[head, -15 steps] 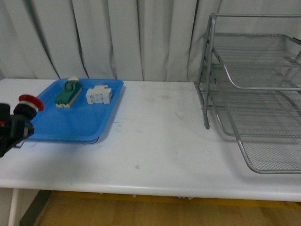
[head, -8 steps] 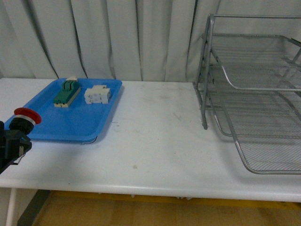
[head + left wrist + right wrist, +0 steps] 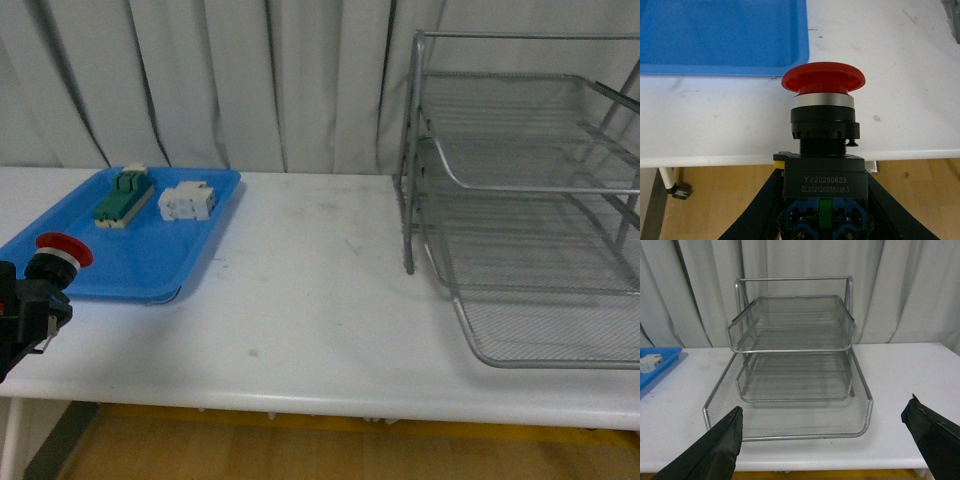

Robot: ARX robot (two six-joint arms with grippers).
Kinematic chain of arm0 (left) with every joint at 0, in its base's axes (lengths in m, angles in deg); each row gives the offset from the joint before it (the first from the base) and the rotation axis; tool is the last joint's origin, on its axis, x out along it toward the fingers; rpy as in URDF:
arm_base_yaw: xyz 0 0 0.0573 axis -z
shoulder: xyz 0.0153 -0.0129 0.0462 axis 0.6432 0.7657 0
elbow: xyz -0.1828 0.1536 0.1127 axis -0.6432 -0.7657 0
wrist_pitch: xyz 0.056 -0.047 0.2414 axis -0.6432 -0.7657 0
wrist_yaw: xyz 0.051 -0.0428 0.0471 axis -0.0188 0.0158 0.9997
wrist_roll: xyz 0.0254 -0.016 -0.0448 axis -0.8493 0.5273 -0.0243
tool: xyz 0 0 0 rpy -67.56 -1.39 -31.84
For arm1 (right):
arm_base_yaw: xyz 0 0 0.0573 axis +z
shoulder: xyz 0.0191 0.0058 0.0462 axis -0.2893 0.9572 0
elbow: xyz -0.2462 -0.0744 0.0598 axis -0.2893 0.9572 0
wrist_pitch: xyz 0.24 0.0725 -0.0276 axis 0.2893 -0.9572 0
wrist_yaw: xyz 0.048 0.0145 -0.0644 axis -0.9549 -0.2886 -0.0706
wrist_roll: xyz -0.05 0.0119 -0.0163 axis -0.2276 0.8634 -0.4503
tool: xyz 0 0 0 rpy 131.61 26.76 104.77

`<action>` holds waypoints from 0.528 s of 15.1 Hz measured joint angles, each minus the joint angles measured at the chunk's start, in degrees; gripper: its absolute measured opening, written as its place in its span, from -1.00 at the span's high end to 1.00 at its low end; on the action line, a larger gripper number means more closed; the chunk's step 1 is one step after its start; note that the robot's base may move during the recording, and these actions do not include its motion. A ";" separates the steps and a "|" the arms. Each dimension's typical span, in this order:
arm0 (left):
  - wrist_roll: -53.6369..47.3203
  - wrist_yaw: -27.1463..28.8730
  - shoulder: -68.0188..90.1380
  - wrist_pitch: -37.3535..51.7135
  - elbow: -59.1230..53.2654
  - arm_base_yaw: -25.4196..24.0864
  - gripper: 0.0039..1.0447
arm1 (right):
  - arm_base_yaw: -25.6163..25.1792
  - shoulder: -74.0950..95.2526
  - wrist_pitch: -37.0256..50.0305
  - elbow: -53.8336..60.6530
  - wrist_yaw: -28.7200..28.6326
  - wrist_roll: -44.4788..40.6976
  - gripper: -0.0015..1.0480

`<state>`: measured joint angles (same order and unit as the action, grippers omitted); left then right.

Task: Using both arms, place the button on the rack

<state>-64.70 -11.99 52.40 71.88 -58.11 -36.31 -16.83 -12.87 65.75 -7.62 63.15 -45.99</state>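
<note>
Backdrop: pale curtain (image 3: 250, 80) behind a white bench (image 3: 320, 300), wood floor underneath.
Button: the button (image 3: 55, 258) is up off the surface at the bench's front left corner, red cap on top, just in front of the tray's front edge.
Left gripper: the left gripper (image 3: 822, 202) has its fingers pinched on the button's black body, with the cap poking out clear of them. Looks like a solid hold to me.
Right gripper: the right gripper (image 3: 825, 407) has its fingers spread wide with nothing in them, facing the rack's open front.
Rack: the rack (image 3: 408, 200) sits at the bench's right end, and all three tiers look bare.
Tray: blue tray (image 3: 140, 270) at the left end, with the green-topped block (image 3: 120, 195) and white component (image 3: 187, 202) near its back edge, well apart from the button.
Progress: I'd say pickup's done. The carry across, probably a handover to the right, and the drop onto a tier are all left.
Room: nothing stands on the middle of the bench, so crossing should be easy. I'd watch the front edge under the button, since a slip likely goes to the floor. Also the rack's upright posts and upper tier rims going in.
</note>
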 joint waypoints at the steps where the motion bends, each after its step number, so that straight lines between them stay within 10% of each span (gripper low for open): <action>1: 0.00 0.00 0.00 0.42 -0.04 0.11 0.32 | 0.00 0.00 -0.02 0.00 0.00 0.00 -0.87; 8: 2.43 3.56 7.34 -0.52 10.86 12.09 0.32 | 0.00 0.00 -0.07 0.00 0.22 0.00 -0.87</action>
<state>-62.27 -8.42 59.75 71.35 -47.25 -24.22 -16.83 -12.87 65.68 -7.62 63.37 -45.99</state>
